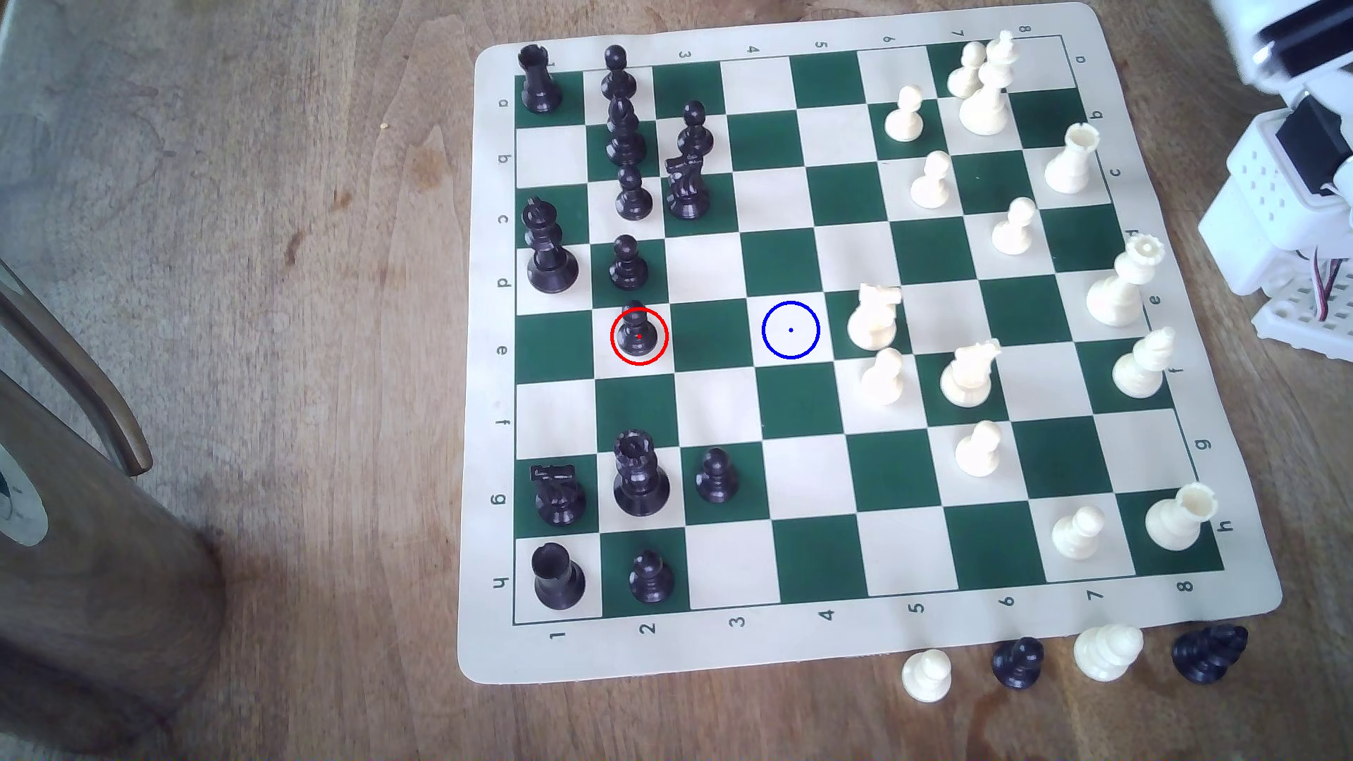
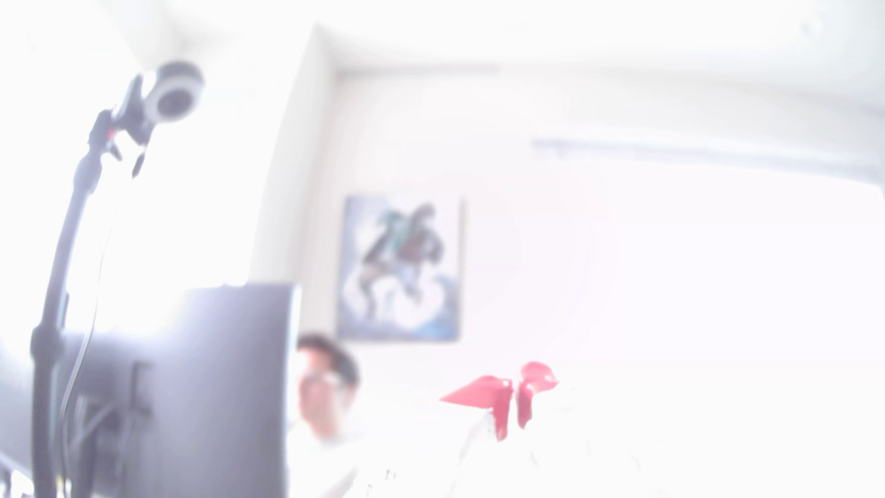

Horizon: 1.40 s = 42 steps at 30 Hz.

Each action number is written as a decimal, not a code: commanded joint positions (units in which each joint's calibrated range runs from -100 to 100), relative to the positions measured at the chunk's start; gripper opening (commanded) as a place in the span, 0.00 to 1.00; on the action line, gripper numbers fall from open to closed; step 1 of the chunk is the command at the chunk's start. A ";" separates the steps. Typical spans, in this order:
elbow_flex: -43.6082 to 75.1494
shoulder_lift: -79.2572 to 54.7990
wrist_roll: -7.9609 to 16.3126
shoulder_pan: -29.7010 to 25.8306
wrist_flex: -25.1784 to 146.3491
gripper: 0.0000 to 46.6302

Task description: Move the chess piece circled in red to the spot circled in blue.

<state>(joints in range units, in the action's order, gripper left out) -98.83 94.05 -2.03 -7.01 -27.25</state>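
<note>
Item: wooden table [image 1: 307,219], w/ green-and-cream chess mat [image 1: 864,644] laid on it, mat edges slightly wavy. Arm [image 1: 1288,183]: white body at the exterior view's far right, folded back, well apart from the target; wrist cam aims up into the room, washed out. Gripper [image 2: 515,404]: red fingertips [image 2: 479,390] close together in the wrist view, but blur/glare too heavy, so cannot tell if jaws are pressed together or a little apart; nothing visibly pinched. Black pieces: clustered along the exterior view's left cols. Cream pieces: spread over the right half. Black pawn circled in red [image 1: 638,333]: upright on a cream square, row e, col 2, untouched. Another black pawn [image 1: 627,265] stands one square farther, in the same col. Blue-ringed square [image 1: 790,330]: same row, two squares to the right, unoccupied; cream knight [image 1: 873,316] just beside its right edge. Risks (judged): long reach across the cream pieces → arm or jaws could clip a tall piece; neighbour pawn near → fingers may bump it on descent; glossy round head → slip if pinched high; overshoot at drop → knocks the knight; off-centre release → pawn tips.
</note>
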 commanded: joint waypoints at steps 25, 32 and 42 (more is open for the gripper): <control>102.00 -96.51 10.70 1.26 68.04 0.13; 107.08 -107.46 10.31 6.42 69.68 0.25; 106.53 -109.76 9.91 5.72 71.89 0.26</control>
<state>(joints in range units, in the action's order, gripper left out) 3.75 -17.97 7.94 -1.03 44.22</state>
